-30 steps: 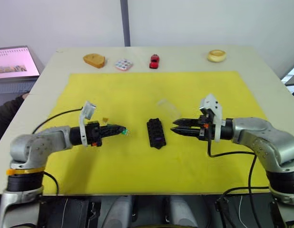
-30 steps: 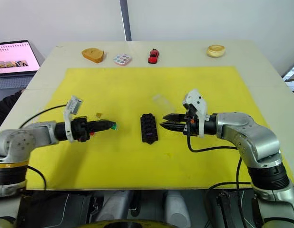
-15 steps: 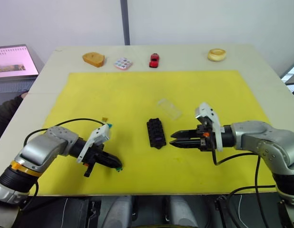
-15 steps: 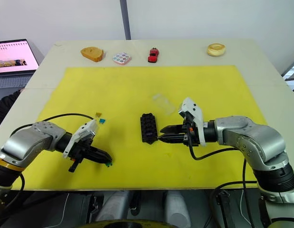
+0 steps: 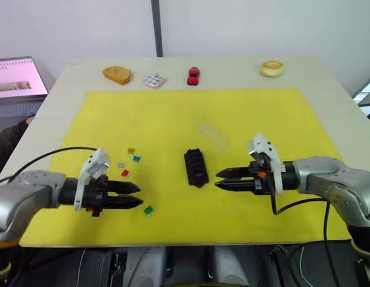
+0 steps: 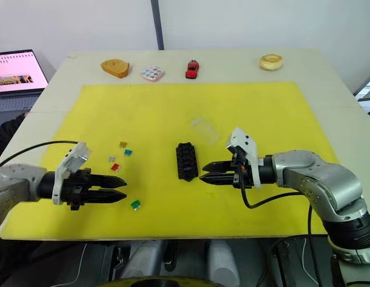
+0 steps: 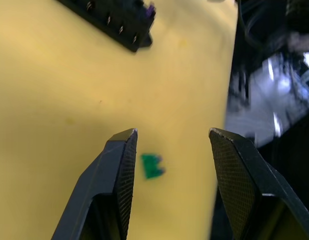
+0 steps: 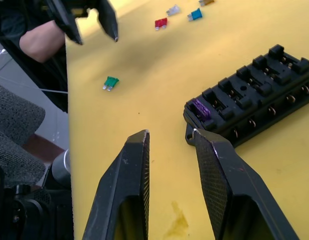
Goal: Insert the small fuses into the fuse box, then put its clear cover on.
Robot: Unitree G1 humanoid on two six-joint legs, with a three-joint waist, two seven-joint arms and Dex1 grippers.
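We see the left end effector (image 5: 136,195) low over the yellow mat (image 5: 173,119), its two black fingers parted with nothing between them; in the left wrist view the finger pads (image 7: 125,165) show a fine cross-hatched texture. A green fuse (image 5: 148,210) lies flat on the mat just beyond and beside those fingertips, not touching them. A little farther out from that end effector lie four more translucent fuses: red (image 5: 124,173), grey (image 5: 120,165), blue (image 5: 136,158) and amber (image 5: 131,150).

The right end effector (image 5: 219,179) hangs with its fingers slightly apart and empty, tips just beside the fuse box (image 5: 196,167), a black ribbed plastic block. The right wrist view shows what the head views barely do: a purple fuse (image 8: 202,108) seated in the box's end slot nearest the fingers. The clear cover (image 5: 212,136), a glassy rectangle, lies on the mat beyond the box. At the counter's (image 5: 328,78) far edge sits a red toy car (image 5: 193,75).
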